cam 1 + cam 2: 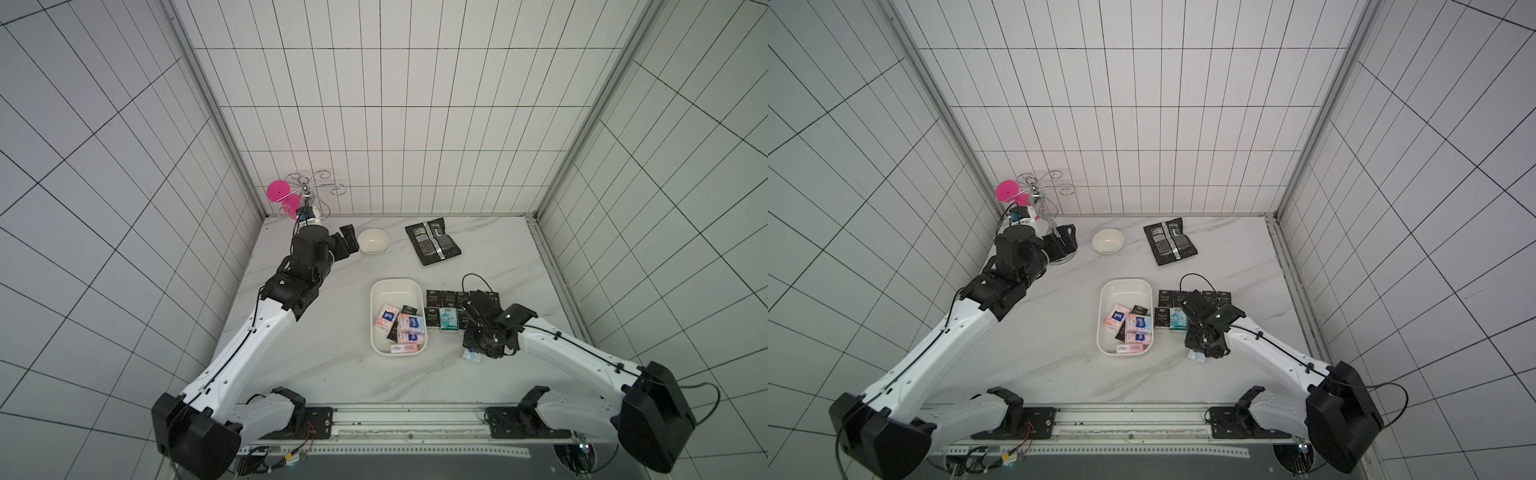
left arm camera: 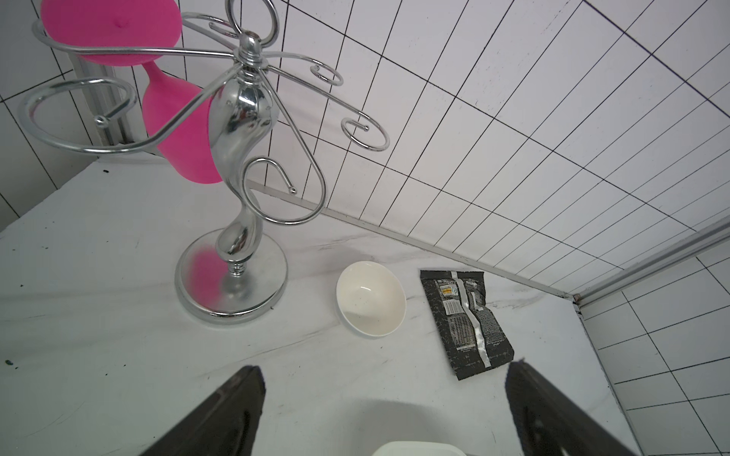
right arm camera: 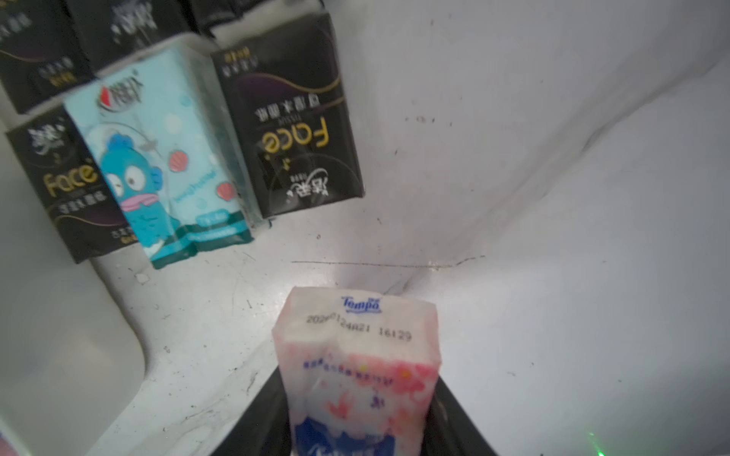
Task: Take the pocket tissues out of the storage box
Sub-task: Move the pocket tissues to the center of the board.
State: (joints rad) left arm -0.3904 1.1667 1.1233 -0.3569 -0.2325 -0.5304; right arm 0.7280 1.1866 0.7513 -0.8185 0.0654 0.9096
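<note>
1. Holding the pink-white packet (image 3: 355, 367) between them, the right jaws are partly closed and press on its two long sides. A good part of the packet sticks out in front of them in the right wrist view.
2. This packet is already out of the storage box (image 1: 395, 293). It hangs over the desk (image 3: 553, 276) on the right side of the box, near the row of packets laid there. Whether its free end touches the desk, I cannot tell.
3. I judge that the step in hand is to put it down. To do it well, bring it low over the bare desk just beside the black packet (image 3: 292, 130) at the end of the row. Do not set it on top of that one or on the teal packet (image 3: 158, 158).
4. The packet is soft, so open the jaws only when it rests on the desk. Otherwise it may tip over or slide into the row.
5. After the release, go straight up, so that the jaws do not drag the wrapper.
6. Several packets (image 1: 409, 328) lie in the near half of the box, so more trips are needed.
7. The left jaws stand wide open and empty near the white bowl (image 1: 372, 241), well apart from the box.
</note>
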